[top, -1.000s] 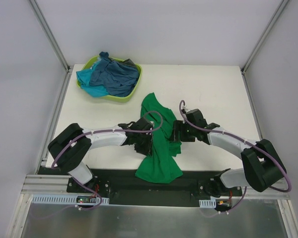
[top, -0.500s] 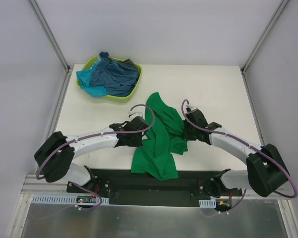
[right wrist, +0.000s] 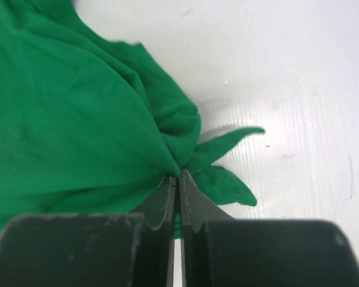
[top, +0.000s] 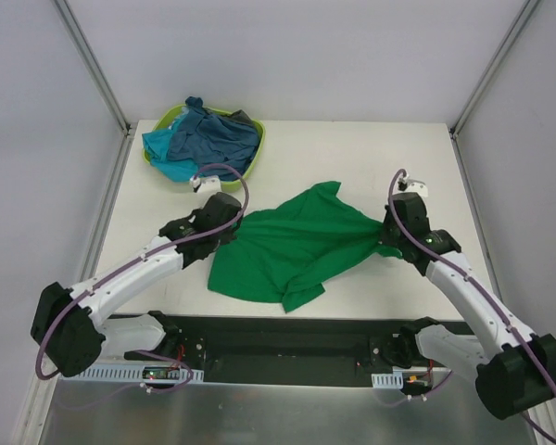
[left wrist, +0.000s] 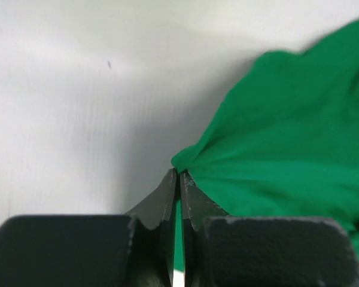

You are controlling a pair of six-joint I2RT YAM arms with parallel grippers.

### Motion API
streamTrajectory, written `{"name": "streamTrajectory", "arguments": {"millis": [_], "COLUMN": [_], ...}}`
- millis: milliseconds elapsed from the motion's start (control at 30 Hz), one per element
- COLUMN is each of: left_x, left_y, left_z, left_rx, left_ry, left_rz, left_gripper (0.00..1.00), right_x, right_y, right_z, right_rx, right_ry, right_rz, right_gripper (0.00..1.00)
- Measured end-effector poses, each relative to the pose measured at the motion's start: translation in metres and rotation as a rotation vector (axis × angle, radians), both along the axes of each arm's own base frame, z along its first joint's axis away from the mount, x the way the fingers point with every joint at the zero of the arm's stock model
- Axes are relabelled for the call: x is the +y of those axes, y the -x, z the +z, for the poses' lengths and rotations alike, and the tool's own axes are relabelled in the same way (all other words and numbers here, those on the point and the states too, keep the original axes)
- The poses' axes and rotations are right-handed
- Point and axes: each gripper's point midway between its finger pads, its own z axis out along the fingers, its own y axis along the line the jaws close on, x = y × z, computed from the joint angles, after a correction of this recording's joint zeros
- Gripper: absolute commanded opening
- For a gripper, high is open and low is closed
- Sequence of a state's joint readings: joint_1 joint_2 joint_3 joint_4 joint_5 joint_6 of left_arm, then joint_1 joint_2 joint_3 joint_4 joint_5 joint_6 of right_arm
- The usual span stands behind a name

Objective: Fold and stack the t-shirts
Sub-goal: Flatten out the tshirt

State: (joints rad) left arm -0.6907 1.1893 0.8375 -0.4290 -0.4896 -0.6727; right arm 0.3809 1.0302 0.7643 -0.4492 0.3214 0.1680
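- White worktop (top: 371, 158) between pale walls and a metal frame; both arms reach out from its near edge.
- The green t-shirt (top: 292, 246) stretches across the middle of the worktop, drawn out sideways between the two arms. Its loose lower part sags toward the near edge.
- My left claw (top: 232, 223) is pressed together on a pinch of the shirt's left end. The left wrist view shows cloth fanning out from the closed tips.
- My right claw (top: 390, 237) pinches the shirt's right end, toward the right edge, with a small tongue of cloth poking past the tips.
- The other t-shirts (top: 208, 139), blue, turquoise and dark, sit heaped in the lime-green basket (top: 221, 184) at the far left corner, well apart from the green one.
- Step in hand, as I judge it: spreading the first shirt out before any fold. Nothing is folded or stacked yet.
- The next move calls for lifting both pinches higher with the shirt stretched between them, before laying it down so the cloth lies flat without bunching, then letting go. I cannot tell which parts of the shirt I hold, so I would check its outline before folding.
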Motion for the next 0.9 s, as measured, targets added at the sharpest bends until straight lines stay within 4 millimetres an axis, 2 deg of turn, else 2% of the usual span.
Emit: {"name": "streamTrajectory", "arguments": {"millis": [167, 300, 467, 567, 667, 733, 833, 900], "left_x": [-0.002, 0.005, 0.017, 0.017, 0.014, 0.013, 0.010, 0.005], "left_y": [-0.020, -0.024, -0.007, 0.010, 0.023, 0.023, 0.008, -0.014], "left_z": [0.079, 0.150, 0.236, 0.277, 0.308, 0.321, 0.329, 0.329], "left_rx": [-0.187, -0.350, -0.547, -0.650, -0.730, -0.764, -0.774, -0.755], "left_ry": [0.059, 0.108, 0.198, 0.272, 0.330, 0.332, 0.290, 0.233], "left_rz": [-0.002, -0.008, -0.059, -0.131, -0.205, -0.217, -0.196, -0.166], "left_gripper": [0.00, 0.00, 0.00, 0.00, 0.00, 0.00, 0.00, 0.00], "right_x": [-0.004, -0.007, -0.016, -0.016, -0.015, -0.012, -0.011, -0.013], "right_y": [-0.004, -0.003, 0.025, 0.051, 0.072, 0.080, 0.082, 0.080], "right_z": [0.052, 0.118, 0.204, 0.236, 0.255, 0.261, 0.256, 0.246], "right_rx": [-0.128, -0.289, -0.519, -0.625, -0.688, -0.698, -0.666, -0.623], "right_ry": [-0.014, -0.035, -0.103, -0.163, -0.211, -0.233, -0.242, -0.232], "right_rz": [0.020, 0.039, 0.064, 0.105, 0.148, 0.170, 0.170, 0.151], "right_gripper": [0.01, 0.04, 0.04, 0.04, 0.04, 0.05, 0.06, 0.06]}}
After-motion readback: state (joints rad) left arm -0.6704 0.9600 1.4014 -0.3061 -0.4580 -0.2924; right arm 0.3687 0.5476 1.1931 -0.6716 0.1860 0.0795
